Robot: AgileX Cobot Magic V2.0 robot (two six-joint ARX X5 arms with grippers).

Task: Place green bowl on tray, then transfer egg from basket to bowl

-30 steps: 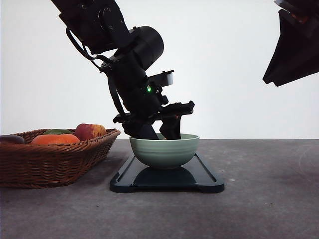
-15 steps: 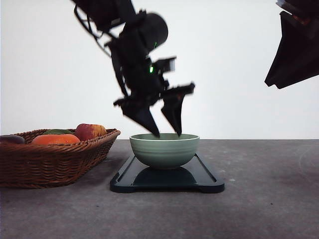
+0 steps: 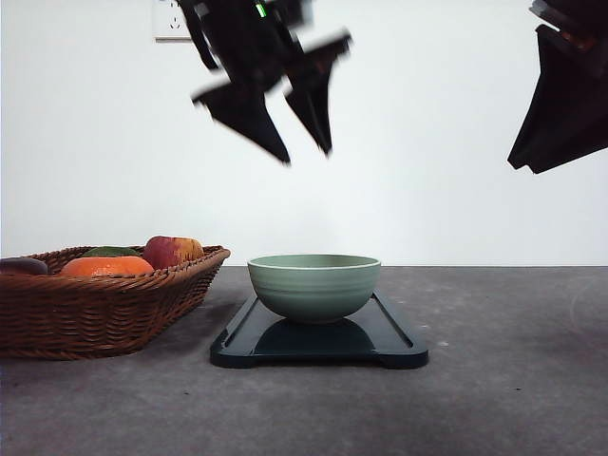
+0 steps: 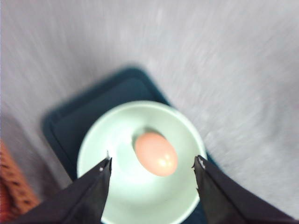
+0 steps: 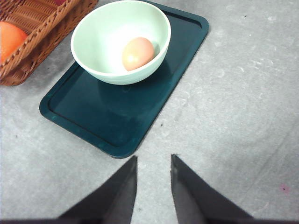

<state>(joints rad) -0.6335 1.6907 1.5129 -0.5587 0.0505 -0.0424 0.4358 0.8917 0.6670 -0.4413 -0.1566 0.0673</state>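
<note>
Sage-green bowl [image 3: 313, 285] at mid-tray [image 5: 117, 121] cradles the egg [image 4: 156, 153] directly beneath the left gripper [image 3: 306, 150], jaws spread wide, empty.

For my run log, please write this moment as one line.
egg: in green bowl | bowl: on tray | left gripper: open, above bowl | right gripper: open

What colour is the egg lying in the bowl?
Brownish-pink; the egg shows best in the right wrist view.
</note>
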